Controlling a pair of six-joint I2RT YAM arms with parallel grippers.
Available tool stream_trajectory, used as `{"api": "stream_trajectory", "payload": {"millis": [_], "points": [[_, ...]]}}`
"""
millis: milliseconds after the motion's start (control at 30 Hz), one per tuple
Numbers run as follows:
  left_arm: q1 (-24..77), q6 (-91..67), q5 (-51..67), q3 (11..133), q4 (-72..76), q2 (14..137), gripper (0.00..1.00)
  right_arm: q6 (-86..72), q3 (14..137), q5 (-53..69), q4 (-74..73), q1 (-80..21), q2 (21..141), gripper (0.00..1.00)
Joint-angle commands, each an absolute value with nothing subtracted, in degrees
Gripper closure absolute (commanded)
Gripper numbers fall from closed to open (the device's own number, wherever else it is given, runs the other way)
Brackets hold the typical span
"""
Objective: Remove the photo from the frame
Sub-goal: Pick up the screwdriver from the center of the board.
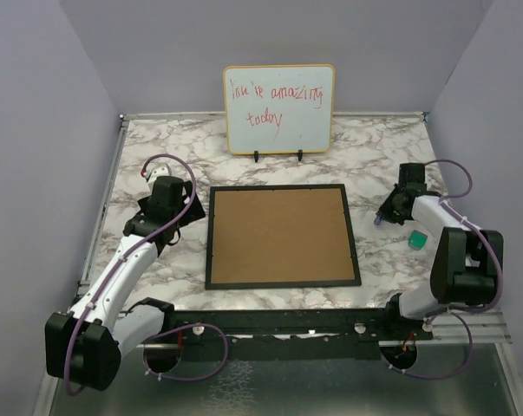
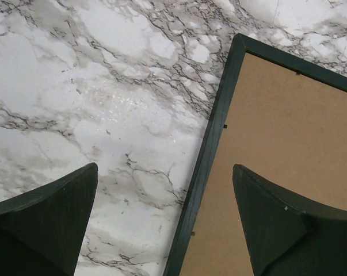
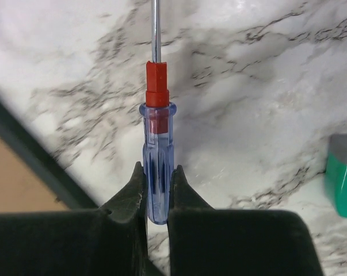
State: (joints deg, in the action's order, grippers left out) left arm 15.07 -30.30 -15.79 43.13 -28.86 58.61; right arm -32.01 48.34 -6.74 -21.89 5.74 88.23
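Note:
The frame [image 1: 283,236] lies face down in the middle of the table, its brown back panel up inside a thin black border. The photo is hidden under that panel. My left gripper [image 1: 190,212] hangs open above the marble by the frame's left edge [image 2: 210,149]. My right gripper [image 1: 389,208] is to the right of the frame, shut [image 3: 157,167] on the clear blue handle of a small screwdriver [image 3: 157,132] with a red collar. The shaft points away over the marble, and the frame's edge [image 3: 23,144] is at the left.
A whiteboard [image 1: 279,108] with red handwriting stands on a small easel at the back. A small green block [image 1: 418,238] lies on the table by the right arm, also at the right edge of the right wrist view as the green block [image 3: 343,175].

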Motion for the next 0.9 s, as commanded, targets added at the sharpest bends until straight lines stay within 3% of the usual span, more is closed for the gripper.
{"api": "stream_trajectory", "payload": {"millis": [0,100,367,700,867], "points": [[15.03,-28.11,-19.27,43.26,-29.63,57.56,0.01,-29.96,46.44,3.62,-22.04,5.89,78.38,0.99],[15.05,-28.27,-17.15,42.92,-28.69,56.8,0.01,-29.42,43.39,10.39,-21.7,5.85,70.15,1.0],[15.12,-26.44,-6.76,41.76,-23.31,53.9,0.01,-31.27,36.98,46.78,-8.3,5.25,57.02,0.99],[15.1,-33.4,14.86,38.21,-10.3,48.87,0.01,-23.87,39.72,59.88,-10.0,2.6,52.38,0.99],[15.11,-37.47,29.27,39.04,-1.82,52.5,0.01,-32.18,37.71,68.39,1.53,-1.28,52.12,1.0]]}}
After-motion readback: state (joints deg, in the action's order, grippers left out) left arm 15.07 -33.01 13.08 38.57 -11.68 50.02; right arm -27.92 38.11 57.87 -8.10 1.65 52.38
